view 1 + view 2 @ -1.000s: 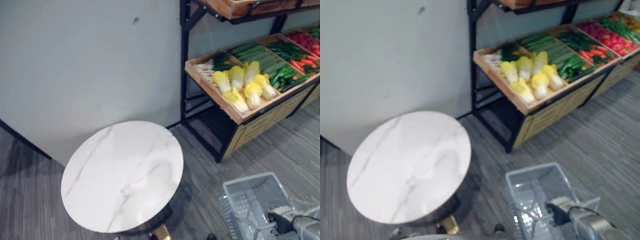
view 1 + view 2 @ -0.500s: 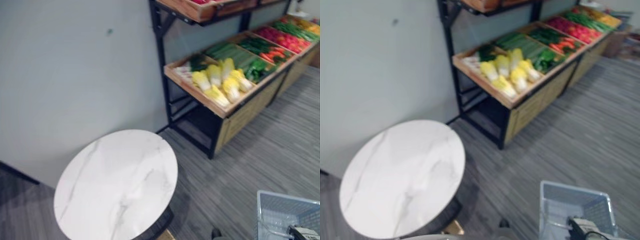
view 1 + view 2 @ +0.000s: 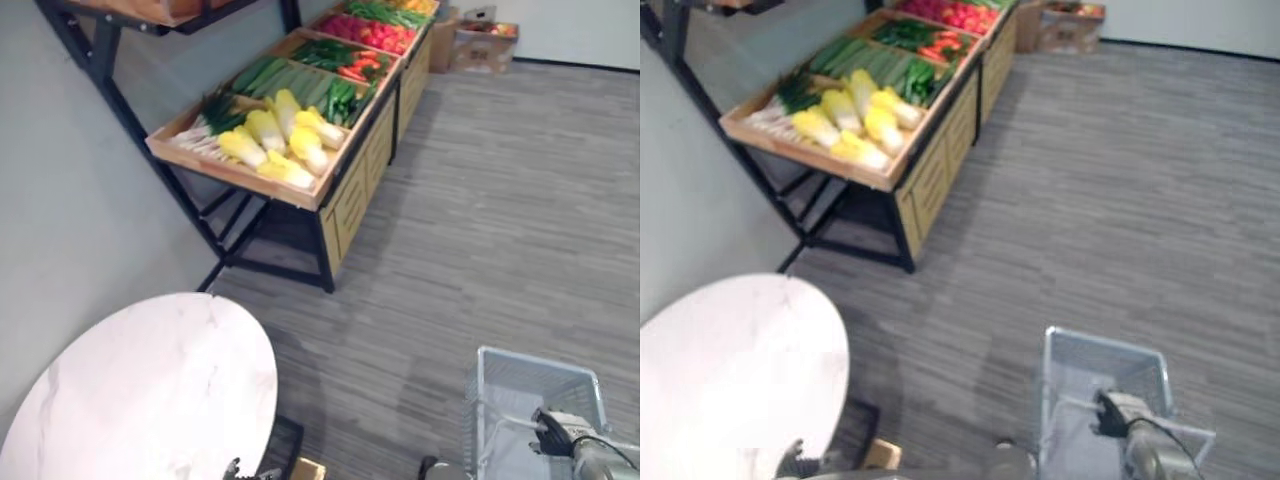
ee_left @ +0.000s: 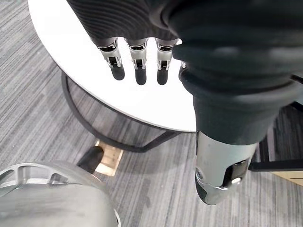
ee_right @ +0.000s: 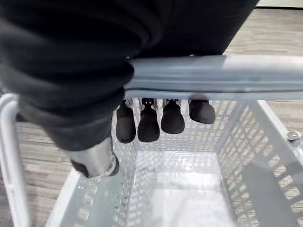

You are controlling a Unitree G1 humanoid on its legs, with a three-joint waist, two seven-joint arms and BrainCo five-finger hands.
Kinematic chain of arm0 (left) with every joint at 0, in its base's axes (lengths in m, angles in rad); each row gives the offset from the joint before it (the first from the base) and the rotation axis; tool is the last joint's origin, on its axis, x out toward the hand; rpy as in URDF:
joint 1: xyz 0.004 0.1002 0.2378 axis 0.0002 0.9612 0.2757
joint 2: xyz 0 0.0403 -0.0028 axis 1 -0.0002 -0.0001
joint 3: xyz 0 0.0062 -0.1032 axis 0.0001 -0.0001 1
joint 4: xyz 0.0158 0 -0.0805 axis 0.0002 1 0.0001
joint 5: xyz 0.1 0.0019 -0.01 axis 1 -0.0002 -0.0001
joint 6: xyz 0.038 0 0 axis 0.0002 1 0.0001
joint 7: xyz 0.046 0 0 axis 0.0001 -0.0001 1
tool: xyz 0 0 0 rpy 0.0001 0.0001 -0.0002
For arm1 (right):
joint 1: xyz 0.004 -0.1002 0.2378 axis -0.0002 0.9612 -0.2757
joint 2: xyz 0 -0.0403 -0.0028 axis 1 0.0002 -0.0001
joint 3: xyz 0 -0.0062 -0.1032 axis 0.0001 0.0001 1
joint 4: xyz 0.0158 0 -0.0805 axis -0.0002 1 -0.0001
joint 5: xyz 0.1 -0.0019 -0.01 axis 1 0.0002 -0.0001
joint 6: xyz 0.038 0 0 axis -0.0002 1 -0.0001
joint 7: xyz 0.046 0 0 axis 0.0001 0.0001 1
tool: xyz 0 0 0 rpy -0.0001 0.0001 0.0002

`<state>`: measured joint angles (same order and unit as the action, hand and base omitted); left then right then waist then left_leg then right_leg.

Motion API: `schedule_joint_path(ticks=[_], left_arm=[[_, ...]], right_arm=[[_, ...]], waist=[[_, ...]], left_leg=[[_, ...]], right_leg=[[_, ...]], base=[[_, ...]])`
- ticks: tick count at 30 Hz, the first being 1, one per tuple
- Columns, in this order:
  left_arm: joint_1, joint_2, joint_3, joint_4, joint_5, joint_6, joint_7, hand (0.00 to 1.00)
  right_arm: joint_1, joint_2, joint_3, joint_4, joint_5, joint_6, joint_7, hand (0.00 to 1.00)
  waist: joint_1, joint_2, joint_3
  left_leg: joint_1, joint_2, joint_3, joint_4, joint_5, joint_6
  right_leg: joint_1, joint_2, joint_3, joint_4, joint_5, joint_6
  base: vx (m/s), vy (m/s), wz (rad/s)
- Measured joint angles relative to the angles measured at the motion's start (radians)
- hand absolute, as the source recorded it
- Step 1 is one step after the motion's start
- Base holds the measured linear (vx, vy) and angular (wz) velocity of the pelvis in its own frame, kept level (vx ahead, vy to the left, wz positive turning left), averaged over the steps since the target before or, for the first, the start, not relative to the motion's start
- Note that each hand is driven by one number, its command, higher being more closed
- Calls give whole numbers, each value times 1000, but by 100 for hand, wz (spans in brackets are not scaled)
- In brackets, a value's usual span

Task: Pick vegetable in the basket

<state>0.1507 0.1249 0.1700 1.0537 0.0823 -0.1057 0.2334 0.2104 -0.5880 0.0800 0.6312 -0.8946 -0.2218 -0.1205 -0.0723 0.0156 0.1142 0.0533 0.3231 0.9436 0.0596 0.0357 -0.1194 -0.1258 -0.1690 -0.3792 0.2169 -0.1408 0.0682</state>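
Head's swung right since a second ago: cabbages (image 3: 275, 145) lie at the near end of the wooden shelf (image 3: 235, 176), well apart from the basket (image 3: 535, 360). My right robot hand (image 5: 149, 124) is curled round its handle (image 5: 222, 78); my left robot hand (image 4: 137, 66) hangs with fingers straight over the tabletop (image 4: 66, 38).

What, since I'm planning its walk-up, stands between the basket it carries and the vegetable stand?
Nothing visible: bare grey floor lies between the basket, held by the right robot hand, and the vegetable stand. The round white table sits off to the left, by the left robot hand.
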Motion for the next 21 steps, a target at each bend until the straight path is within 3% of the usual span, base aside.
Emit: schedule_joint_path(ticks=[4,5,6,7,8,9,10,11,13,18,20,21], left_arm=[[-9,-3,3,1,0,3,-1,0],[-9,-6,3,0,0,5,-1,0],[-7,-5,4,-3,0,6,-2,0],[3,-5,5,-14,-1,5,-2,0],[18,-14,2,-21,-3,-2,-3,0],[26,-19,3,-25,-5,-9,-3,0],[33,-23,3,-32,-5,-16,-3,0],[52,-29,4,-41,-7,-21,-4,0],[79,-39,4,-39,-40,-22,-14,0],[89,-46,4,-40,-41,-23,-44,0],[87,-52,3,-43,-41,-24,-46,0],[79,-55,4,-42,-41,-23,-46,0]], right_arm=[[14,8,0,-45,1,-2,0,100],[11,4,-1,-62,3,-2,-2,100],[11,-2,-1,-74,5,-2,-5,100],[4,-14,4,-76,11,-1,-6,100],[-21,-28,10,-74,12,12,-7,100],[-29,-33,16,-72,12,15,-7,100],[-40,-37,28,-66,12,17,-7,100],[-58,-39,64,-50,12,17,-5,100],[-51,-35,101,-31,11,13,-1,100],[-44,-38,92,-31,10,12,-1,100],[-44,-53,86,-34,11,8,-1,100],[-44,-59,85,-29,11,5,-1,100]], waist=[[-5,-7,26],[-6,-6,37],[-4,-5,48],[5,-20,60],[33,-20,63],[41,-17,65],[52,-11,66],[70,0,66],[79,13,72],[80,18,71],[77,42,64],[77,49,62]], left_leg=[[-20,119,-8,185,-12,0],[-28,174,-47,289,-7,7],[-36,203,-117,365,14,37],[-72,208,-271,478,73,94],[-132,121,-472,603,-23,13],[-154,77,-534,645,-57,-5],[-171,35,-581,672,-87,-17],[-198,-27,-648,704,-135,-4],[-238,-96,-686,696,-170,14],[-257,-203,-807,299,-140,45],[-231,-203,-865,107,6,40],[-205,-216,-876,57,-3,34]], right_leg=[[-10,35,-3,74,-29,-50],[0,52,11,95,-46,-65],[16,61,36,107,-57,-74],[38,66,95,108,-61,-80],[44,56,182,92,-57,-82],[43,58,218,83,-54,-83],[44,65,253,70,-50,-89],[55,88,316,36,-38,-104],[89,116,364,4,-30,-112],[101,120,444,1,-29,-71],[91,122,454,15,-49,-27],[90,109,463,15,-61,-8]], base=[[97,-169,-23],[110,-216,-51],[136,-248,-86],[160,-194,-140],[121,-118,-153],[92,-39,-145],[72,19,-136],[88,38,-146],[149,72,-125],[193,138,-61],[269,289,-29],[220,350,-13]])
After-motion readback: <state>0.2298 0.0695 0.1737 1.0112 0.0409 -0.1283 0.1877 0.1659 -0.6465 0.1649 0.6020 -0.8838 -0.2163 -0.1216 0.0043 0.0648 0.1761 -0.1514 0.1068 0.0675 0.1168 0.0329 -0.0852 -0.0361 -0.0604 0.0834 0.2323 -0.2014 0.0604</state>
